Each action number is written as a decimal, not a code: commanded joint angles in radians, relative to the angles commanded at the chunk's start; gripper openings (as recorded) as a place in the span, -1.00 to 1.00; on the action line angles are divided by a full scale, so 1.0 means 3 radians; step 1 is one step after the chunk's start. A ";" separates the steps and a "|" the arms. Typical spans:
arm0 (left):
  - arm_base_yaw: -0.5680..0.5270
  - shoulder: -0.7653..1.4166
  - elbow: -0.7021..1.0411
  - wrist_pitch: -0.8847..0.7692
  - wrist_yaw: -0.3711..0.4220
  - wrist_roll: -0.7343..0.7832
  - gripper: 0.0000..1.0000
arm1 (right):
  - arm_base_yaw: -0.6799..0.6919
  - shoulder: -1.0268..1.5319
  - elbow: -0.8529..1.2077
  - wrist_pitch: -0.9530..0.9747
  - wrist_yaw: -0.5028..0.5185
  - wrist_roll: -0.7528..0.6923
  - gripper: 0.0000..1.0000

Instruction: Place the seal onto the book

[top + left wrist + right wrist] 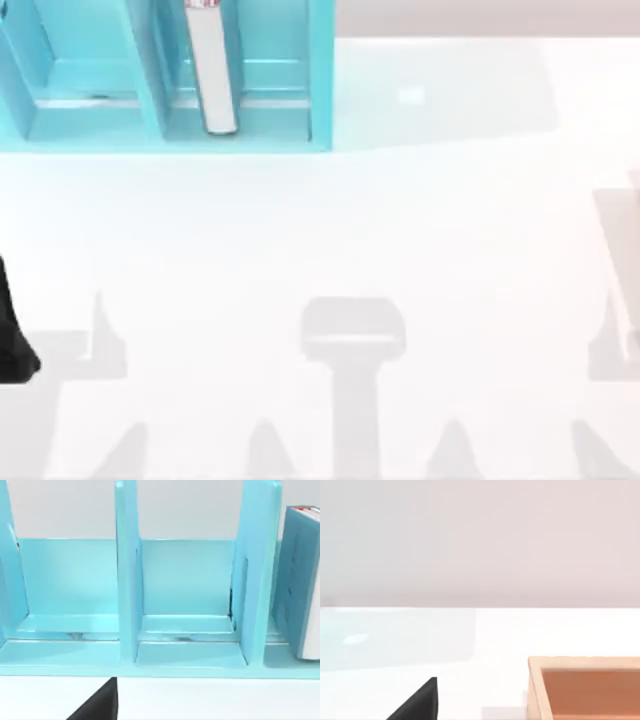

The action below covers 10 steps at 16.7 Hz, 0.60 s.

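- Book [212, 70]: you see it upright in the right compartment of the teal shelf [60, 130] at the table's far left; white spine faces the front, a red mark near its top. The left wrist view gives its plain teal-blue cover [297, 580] and white edge.
- Box [585, 687]: an open tan-brown box with a paler rim, resting on the white table [400, 230], seen in the right wrist view.
- Left arm [12, 330]: a dark shape at the table's left edge; you cannot tell how far its fingers are parted.
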 joint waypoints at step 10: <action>-0.0348 0.1240 0.0515 0.0801 -0.0245 -0.0067 1.00 | 0.0000 0.0000 0.0000 0.0000 0.0000 0.0000 1.00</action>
